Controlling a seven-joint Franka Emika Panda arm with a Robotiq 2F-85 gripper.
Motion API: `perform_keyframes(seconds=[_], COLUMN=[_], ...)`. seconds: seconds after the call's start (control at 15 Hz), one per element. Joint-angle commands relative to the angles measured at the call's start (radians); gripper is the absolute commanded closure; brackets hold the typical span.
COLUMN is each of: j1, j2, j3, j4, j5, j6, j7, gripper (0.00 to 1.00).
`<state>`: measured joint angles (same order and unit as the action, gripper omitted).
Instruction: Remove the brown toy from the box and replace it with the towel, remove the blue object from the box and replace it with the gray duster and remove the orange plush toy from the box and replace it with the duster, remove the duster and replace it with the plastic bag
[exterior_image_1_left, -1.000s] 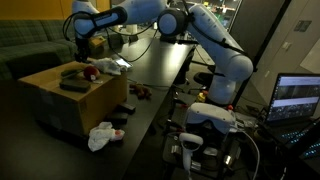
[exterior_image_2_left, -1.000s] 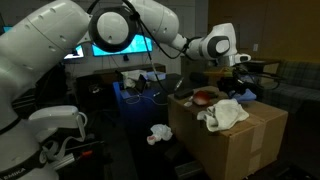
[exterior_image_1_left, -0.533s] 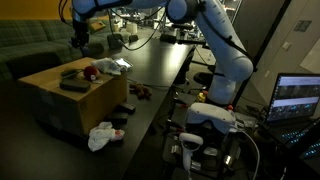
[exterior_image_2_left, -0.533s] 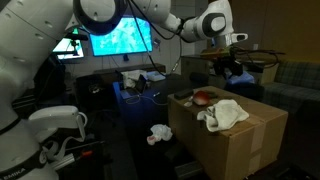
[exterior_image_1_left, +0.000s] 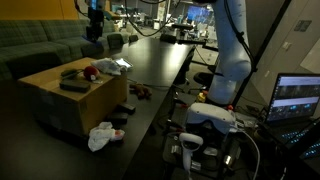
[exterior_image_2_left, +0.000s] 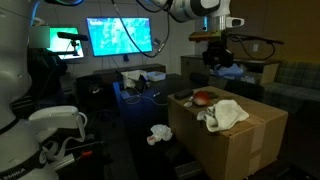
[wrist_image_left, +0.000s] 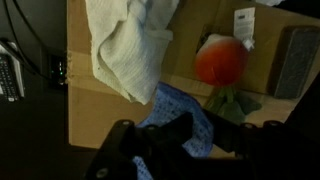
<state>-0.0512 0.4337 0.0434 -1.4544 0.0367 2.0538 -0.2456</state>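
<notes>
My gripper (exterior_image_2_left: 216, 52) is high above the cardboard box (exterior_image_2_left: 235, 140) and is shut on the blue object (exterior_image_2_left: 228, 68), a blue cloth that hangs from the jaws. In the wrist view the blue object (wrist_image_left: 168, 108) sits between the dark fingers (wrist_image_left: 190, 148). Below on the box lie the white towel (wrist_image_left: 128, 45), the orange plush toy (wrist_image_left: 222, 62) with green leaves, and the gray duster (wrist_image_left: 296, 60). In an exterior view the gripper (exterior_image_1_left: 93, 27) hovers over the box (exterior_image_1_left: 60, 100). The toy (exterior_image_2_left: 203, 97) and towel (exterior_image_2_left: 226, 113) also show on the box.
A white crumpled plastic bag (exterior_image_1_left: 102, 135) lies on the black table beside the box; it also shows in an exterior view (exterior_image_2_left: 158, 133). A small brown toy (exterior_image_1_left: 141, 92) lies on the black table. A lit monitor (exterior_image_2_left: 120, 37) stands behind; a laptop (exterior_image_1_left: 298, 98) is at the side.
The gripper has risen from the box top to well above it, carrying the blue object up with it. The towel, orange toy and duster stay put.
</notes>
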Motion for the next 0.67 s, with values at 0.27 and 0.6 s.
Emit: perform_keyframes(seconds=[0.27, 0.6], j1=[-0.072, -0.082], j2=[-0.328, -0.431], j3=[-0.020, -0.078], j4=[-0.465, -0.761], j5=[0.163, 0.201], j6=[-0.013, 0.026], j7=[-0.113, -0.209], gripper=[0.97, 0.97])
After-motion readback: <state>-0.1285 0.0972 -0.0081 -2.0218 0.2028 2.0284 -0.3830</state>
